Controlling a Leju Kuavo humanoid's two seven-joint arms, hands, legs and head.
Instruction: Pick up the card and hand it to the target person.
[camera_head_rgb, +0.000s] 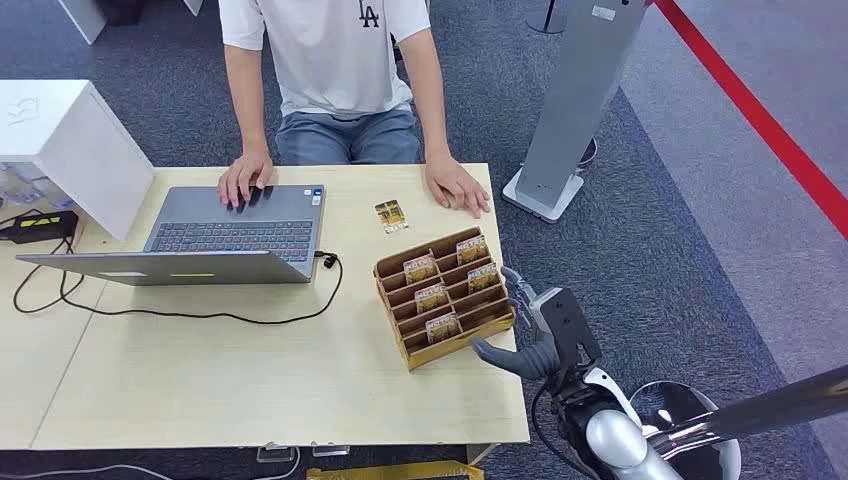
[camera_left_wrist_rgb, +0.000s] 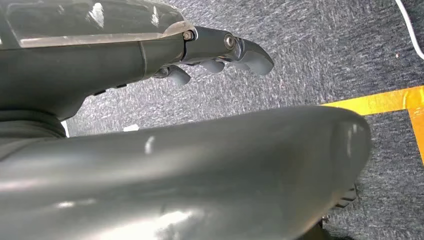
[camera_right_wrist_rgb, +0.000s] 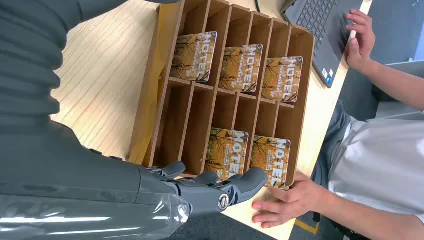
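the right hand (camera_head_rgb: 525, 350) hovered just off the table's (camera_head_rgb: 250, 380) right edge, beside the near right corner of the wooden rack (camera_head_rgb: 443, 295), its fingers (camera_right_wrist_rgb: 240, 182) loosely apart and holding nothing; from the right wrist view they lay next to the rack's side wall without clearly touching it. the rack stood near the table's right edge, angled, with five cards standing in its slots; the right wrist view showed three in one column and two in the other, each printed "hotel". one more card (camera_head_rgb: 391, 215) lay flat on the table between the rack and the far edge. the person (camera_head_rgb: 335, 60) sat at the far edge, one hand on the laptop (camera_head_rgb: 235, 235), the other hand (camera_head_rgb: 457, 187) flat on the table near the far right corner. the left hand (camera_left_wrist_rgb: 220, 52) hung over grey carpet, fingers curled in somewhat with nothing in them.
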